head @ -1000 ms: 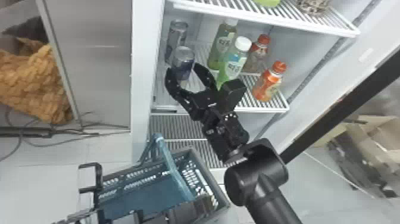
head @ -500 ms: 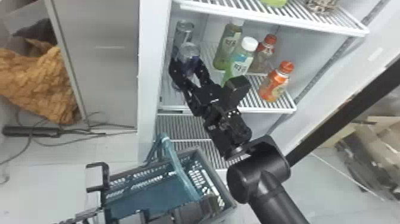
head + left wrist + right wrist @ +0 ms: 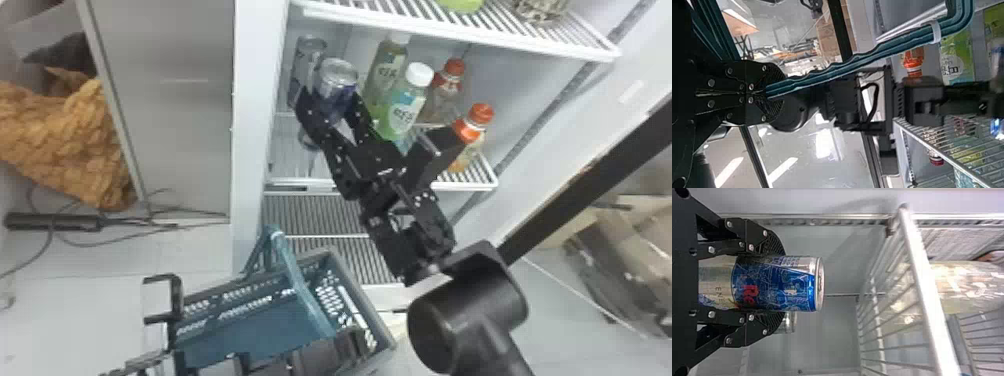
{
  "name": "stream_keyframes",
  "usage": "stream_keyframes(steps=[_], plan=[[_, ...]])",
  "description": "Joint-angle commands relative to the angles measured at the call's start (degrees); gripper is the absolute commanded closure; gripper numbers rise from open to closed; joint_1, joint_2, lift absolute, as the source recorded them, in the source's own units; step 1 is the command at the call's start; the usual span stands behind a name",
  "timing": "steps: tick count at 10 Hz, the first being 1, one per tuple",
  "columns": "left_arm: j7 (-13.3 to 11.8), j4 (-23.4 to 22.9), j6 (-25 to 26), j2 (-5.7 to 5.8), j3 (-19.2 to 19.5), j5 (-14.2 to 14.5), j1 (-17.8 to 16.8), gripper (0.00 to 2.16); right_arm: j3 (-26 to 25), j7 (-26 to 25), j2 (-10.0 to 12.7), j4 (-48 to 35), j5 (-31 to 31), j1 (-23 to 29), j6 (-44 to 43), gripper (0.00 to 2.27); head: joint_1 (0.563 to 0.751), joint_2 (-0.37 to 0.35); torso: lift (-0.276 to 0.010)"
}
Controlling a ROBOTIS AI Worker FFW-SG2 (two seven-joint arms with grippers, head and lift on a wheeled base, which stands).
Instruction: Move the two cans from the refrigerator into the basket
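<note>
The right gripper [image 3: 330, 97] is clamped on one can [image 3: 340, 80] inside the refrigerator [image 3: 252, 150]. One finger [image 3: 361, 120] is between this can and the green bottles [image 3: 402, 107], and the edge of the upper shelf [image 3: 450, 37] is near. The second can [image 3: 304, 62] is just beside, near the side wall. Bottles with orange caps [image 3: 481, 115] stand farther along. Lower, in front, is the basket [image 3: 367, 305]; the left gripper [image 3: 332, 354] is closed on its handle [image 3: 300, 282]

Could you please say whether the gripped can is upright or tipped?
Upright: the can, held in the right gripper, has its lid uppermost.
</note>
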Motion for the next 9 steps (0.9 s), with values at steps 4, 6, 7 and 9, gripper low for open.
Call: stream_keyframes(steps=[4,6,7,9], plan=[[0.0,0.0,0.02,0.0,0.06,-0.12,0.11,1.2,-6.01,0.02,-0.27,-15.36,-0.77,11.75,6.73,1.06,0.695,-0.332,-0.276],[0.0,0.0,0.02,0.0,0.06,-0.23,0.11,1.2,-7.61,0.11,-0.27,-21.4,-1.57,17.1,9.12,1.06,0.695,-0.35,-0.276],[0.0,0.0,-0.12,0.0,-0.06,-0.23,-0.03,1.2,-8.41,0.2,0.35,-23.65,-2.14,19.35,9.26,1.06,0.695,-0.35,-0.276],[0.0,0.0,-0.12,0.0,0.06,-0.23,-0.03,1.2,-10.93,0.28,1.75,-29.7,-2.83,25.82,10.53,1.06,0.695,-0.35,-0.276]])
